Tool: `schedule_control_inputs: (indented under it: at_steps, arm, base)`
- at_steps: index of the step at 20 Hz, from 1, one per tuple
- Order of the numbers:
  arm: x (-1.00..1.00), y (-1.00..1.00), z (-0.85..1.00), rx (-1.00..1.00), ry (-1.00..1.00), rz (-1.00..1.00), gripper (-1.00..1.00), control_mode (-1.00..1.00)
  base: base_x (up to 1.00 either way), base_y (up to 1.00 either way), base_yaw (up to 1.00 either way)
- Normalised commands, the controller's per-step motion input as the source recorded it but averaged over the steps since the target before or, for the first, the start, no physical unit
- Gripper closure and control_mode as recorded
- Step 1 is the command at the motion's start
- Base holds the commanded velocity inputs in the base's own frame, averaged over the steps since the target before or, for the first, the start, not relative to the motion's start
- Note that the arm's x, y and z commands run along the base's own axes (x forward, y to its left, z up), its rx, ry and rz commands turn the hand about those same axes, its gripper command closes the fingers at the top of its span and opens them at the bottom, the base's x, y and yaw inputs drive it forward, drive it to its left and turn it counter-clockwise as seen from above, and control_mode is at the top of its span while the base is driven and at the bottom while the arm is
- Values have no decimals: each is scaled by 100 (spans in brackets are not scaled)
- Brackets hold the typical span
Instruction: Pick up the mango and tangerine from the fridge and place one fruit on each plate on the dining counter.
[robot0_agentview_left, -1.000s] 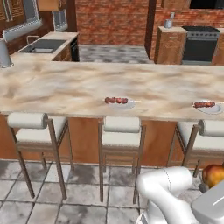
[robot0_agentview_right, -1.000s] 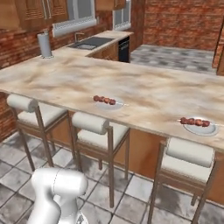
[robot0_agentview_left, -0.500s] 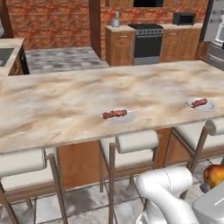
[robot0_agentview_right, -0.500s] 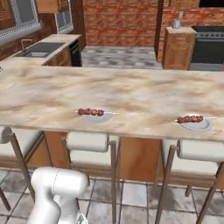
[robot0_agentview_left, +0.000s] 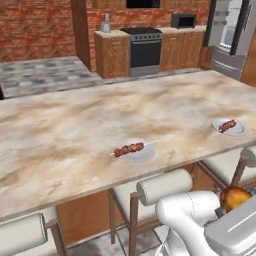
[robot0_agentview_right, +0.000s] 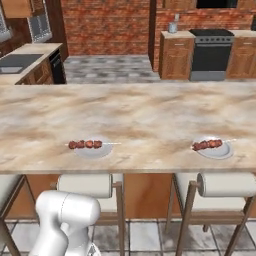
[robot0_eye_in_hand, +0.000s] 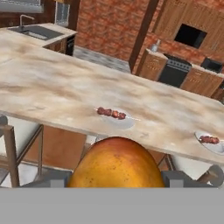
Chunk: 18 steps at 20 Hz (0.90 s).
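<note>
The pincer (robot0_eye_in_hand: 116, 186) grips the mango (robot0_eye_in_hand: 116, 164), carried low on the near side of the counter (robot0_agentview_left: 75, 130) (below its edge). Both plates lie up and beyond: the left plate (robot0_eye_in_hand: 117, 118) nearly straight ahead, the right plate (robot0_eye_in_hand: 211, 142) farther right.

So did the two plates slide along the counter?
No. The left plate and right plate stay by the dining counter's front edge; the camera moved.
</note>
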Motion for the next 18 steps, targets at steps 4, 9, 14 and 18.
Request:
schedule_control_inputs:
  at_steps: [4, 9, 14, 18]
  arm:
    - [0, 0, 0, 0, 0, 0, 100, 100]
    - [0, 0, 0, 0, 0, 0, 100, 100]
    - [37, -6, 1, 3, 3, 0, 100, -100]
    - [100, -2, 9, 2, 20, -13, 100, -100]
  base:
    - [71, -43, 25]
    - [79, -44, 45]
    - [47, -13, 14]
    - [0, 0, 0]
